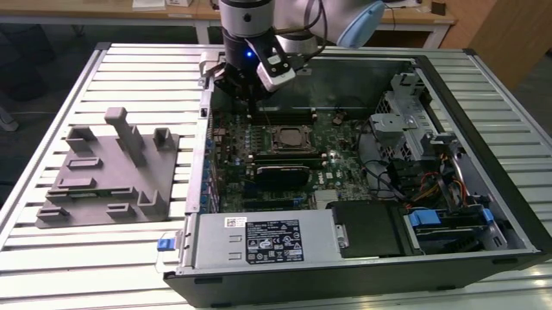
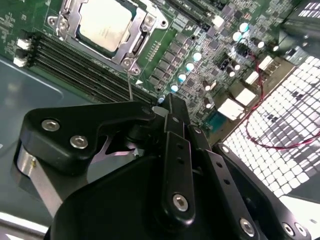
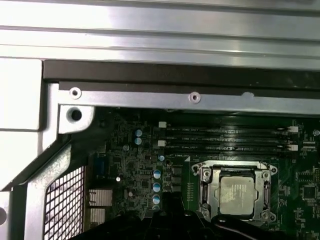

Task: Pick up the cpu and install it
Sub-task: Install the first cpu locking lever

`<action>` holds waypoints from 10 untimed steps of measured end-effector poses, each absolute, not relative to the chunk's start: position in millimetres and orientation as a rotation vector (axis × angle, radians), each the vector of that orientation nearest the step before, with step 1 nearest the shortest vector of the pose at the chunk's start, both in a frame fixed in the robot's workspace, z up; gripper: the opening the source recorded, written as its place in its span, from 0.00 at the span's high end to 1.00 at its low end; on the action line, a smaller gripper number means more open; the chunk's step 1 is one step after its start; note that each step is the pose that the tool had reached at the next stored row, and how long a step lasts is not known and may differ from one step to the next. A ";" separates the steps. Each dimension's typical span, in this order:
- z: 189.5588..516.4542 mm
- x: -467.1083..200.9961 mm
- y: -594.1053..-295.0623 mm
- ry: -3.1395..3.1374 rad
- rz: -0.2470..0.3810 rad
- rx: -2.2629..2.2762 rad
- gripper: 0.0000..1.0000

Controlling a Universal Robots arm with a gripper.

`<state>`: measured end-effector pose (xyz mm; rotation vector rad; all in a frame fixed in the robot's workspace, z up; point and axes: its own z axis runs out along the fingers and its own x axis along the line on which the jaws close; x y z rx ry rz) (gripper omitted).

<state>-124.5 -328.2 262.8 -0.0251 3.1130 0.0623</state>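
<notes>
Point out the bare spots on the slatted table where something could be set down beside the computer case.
Bare slats lie on the table in front of the grey tray, and behind it toward the far edge. Inside the case it is crowded: motherboard, drive cages, cables, and the gripper hanging above.

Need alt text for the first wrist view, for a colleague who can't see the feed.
The cpu sits in its metal-framed socket on the green motherboard, with memory slots alongside. The computer case's metal edge runs beyond the slots, with a perforated panel at one corner.
</notes>
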 end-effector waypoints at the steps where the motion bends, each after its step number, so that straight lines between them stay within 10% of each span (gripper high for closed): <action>1: 262.1 -124.5 -326.5 3.113 0.062 -0.025 0.89; 10: 256.9 -124.5 -313.7 3.113 0.063 -0.025 0.89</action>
